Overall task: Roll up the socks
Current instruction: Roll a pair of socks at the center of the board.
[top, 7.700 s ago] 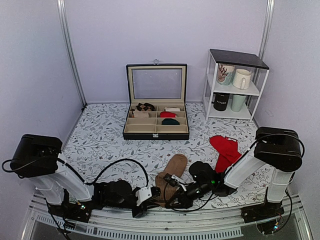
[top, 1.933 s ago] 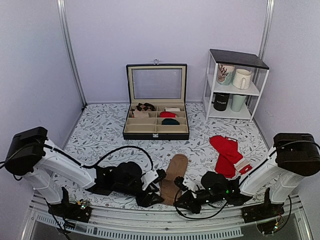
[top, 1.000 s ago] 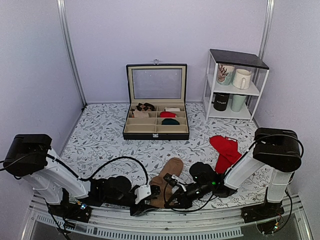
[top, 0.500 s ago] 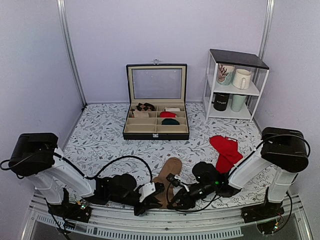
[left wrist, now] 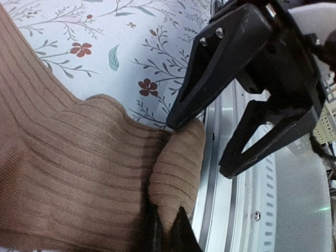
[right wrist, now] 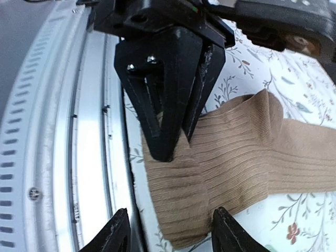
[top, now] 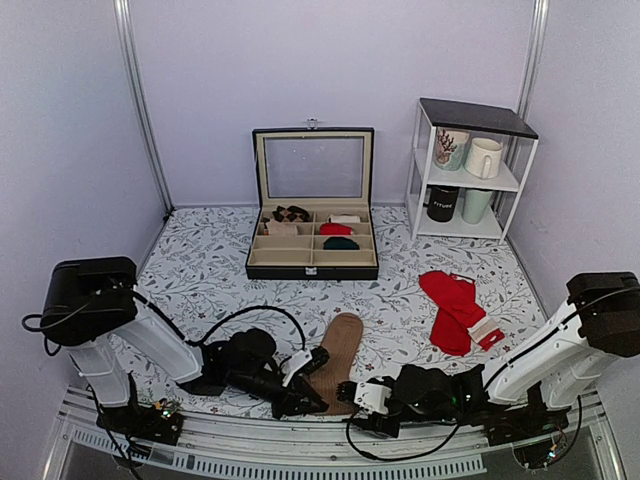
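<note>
1. socks (top: 338,345), tan-brown and ribbed, are seen laid flat and long on the flowered counter (top: 200,270), between the two arms, with the near end at the counter's front edge just beside the metal rail (top: 300,440).
2. that near end is seen folded up into a small hump of knit, while the far end is stretched out flat toward the back.
3. the left pincer (top: 308,398) is clamped tight on the folded end; in the left wrist view a tuck of the knit is shown pinched between its two tips.
4. the right pincer (top: 358,415) is held apart and nothing is gripped by it; in the right wrist view its fingertips (right wrist: 118,233) are seen on either side of the sock's end, and in the left wrist view one tip is shown touching the edge of the fold.
5. a black box (top: 312,271) with its lid raised is placed farther back, with small rolls in its compartments.
6. red socks (top: 450,305) are laid to the right, well apart from the tan pair.
7. a white shelf (top: 470,118) with mugs (top: 483,157) is set at the back right.
</note>
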You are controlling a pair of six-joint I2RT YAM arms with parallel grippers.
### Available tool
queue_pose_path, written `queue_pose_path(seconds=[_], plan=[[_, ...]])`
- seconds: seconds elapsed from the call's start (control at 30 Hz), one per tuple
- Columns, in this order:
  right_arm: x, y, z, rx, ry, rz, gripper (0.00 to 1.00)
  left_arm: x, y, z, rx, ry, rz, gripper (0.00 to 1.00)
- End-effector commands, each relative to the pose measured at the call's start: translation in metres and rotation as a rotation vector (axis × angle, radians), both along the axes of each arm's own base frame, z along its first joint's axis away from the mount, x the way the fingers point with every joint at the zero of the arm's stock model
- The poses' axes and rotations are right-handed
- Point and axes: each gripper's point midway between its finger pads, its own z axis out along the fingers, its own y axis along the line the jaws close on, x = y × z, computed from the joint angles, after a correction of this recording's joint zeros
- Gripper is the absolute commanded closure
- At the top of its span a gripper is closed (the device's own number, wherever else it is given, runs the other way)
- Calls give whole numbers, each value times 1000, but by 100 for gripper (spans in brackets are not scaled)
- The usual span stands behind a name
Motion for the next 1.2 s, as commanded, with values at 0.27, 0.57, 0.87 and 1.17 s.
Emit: queue_pose_path(seconds=[0.27, 0.57, 0.87, 1.17], plan=[[17, 9, 18, -38, -310, -12, 48, -26, 65, -77, 336, 198, 11, 100], [-3, 14, -3, -83, -217, 59, 51, -26, 67, -77, 330, 202, 14, 100], [-2, 12, -35, -181, -161, 33, 79, -25, 65, -75, 321, 204, 9, 100], [-10, -7, -52, -161, 198, -39, 96, 10, 50, -27, 211, -45, 84, 70]])
